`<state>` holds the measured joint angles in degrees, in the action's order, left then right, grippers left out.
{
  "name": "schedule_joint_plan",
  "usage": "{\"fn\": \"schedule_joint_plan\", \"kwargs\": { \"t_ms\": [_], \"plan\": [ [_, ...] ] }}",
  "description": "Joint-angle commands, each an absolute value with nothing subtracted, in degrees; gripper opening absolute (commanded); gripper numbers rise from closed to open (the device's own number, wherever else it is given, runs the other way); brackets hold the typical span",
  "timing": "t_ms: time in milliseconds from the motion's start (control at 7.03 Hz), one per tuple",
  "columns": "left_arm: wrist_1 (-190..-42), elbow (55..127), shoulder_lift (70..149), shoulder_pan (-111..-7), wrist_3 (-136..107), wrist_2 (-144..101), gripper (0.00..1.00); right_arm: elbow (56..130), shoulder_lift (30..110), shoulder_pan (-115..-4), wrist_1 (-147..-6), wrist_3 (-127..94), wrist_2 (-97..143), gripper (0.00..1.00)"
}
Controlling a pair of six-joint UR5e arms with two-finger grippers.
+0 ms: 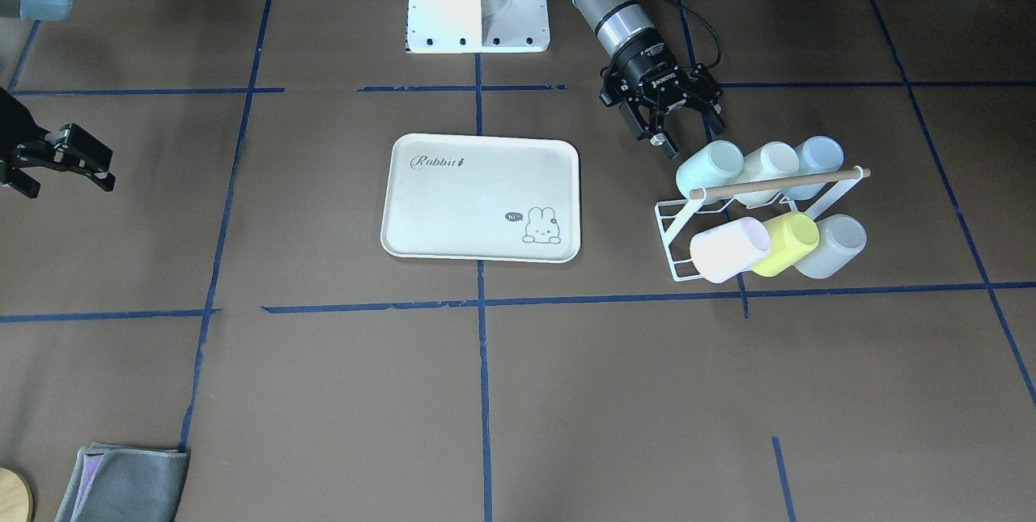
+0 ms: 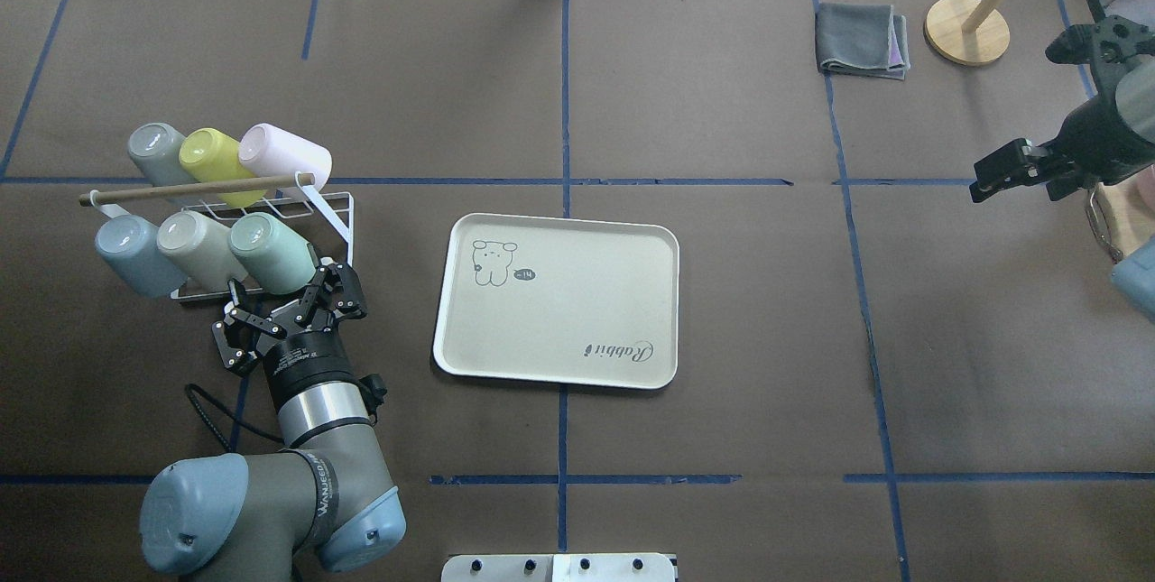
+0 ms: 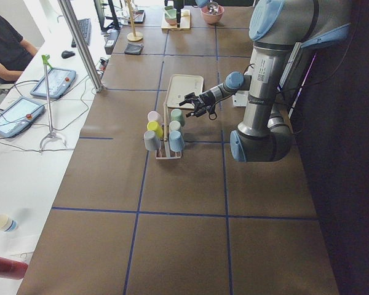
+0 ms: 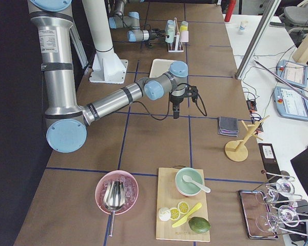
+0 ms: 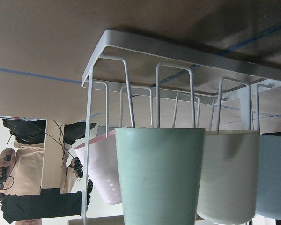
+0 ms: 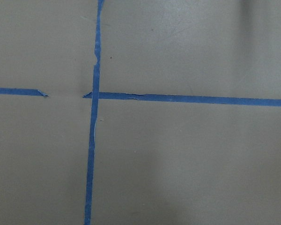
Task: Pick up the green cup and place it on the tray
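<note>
From across the table, the green cup (image 1: 710,168) sat tilted on the white wire rack (image 1: 676,222). It was at the tray-side end of the row nearer the robot, with a cream cup (image 1: 769,166) and a pale blue cup (image 1: 817,156) next to it. The tray (image 1: 469,214) lay flat beside the rack, apart from it. The left gripper (image 1: 686,132) hung just beside the cup's closed end, jaws spread wide and gripping nothing. At the view's edge the right gripper (image 1: 65,174) also stood parted and empty.

From overhead, the left gripper's fingers reached toward either side of the green cup's base; I couldn't tell whether they touched it. A folded grey cloth (image 2: 862,41) lay at the far side.

From the left end, the near arm stretched low toward the rack.

From the right end, the near arm's gripper pointed straight down above the table.

The left wrist view had the green cup close in front on its wire peg, with a pink cup (image 5: 100,173) behind.

The right wrist view showed only the brown table (image 6: 187,164) and crossing blue tape (image 6: 92,140).
</note>
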<state>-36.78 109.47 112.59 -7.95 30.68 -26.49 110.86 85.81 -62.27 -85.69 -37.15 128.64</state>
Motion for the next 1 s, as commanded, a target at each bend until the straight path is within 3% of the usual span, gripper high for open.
{"fn": "schedule_joint_plan", "kwargs": {
  "t_ms": [0, 854],
  "plan": [
    [-37.9, 107.0, 112.6, -9.4, 30.9, -25.5, 0.89, 110.8, 85.8, -62.3, -85.7, -37.2, 128.7, 1.0],
    [-38.9, 104.3, 112.6, -10.9, 30.9, -25.5, 0.88, 110.9, 85.9, -62.5, -85.7, -37.0, 128.7, 1.0]
  ]
}}
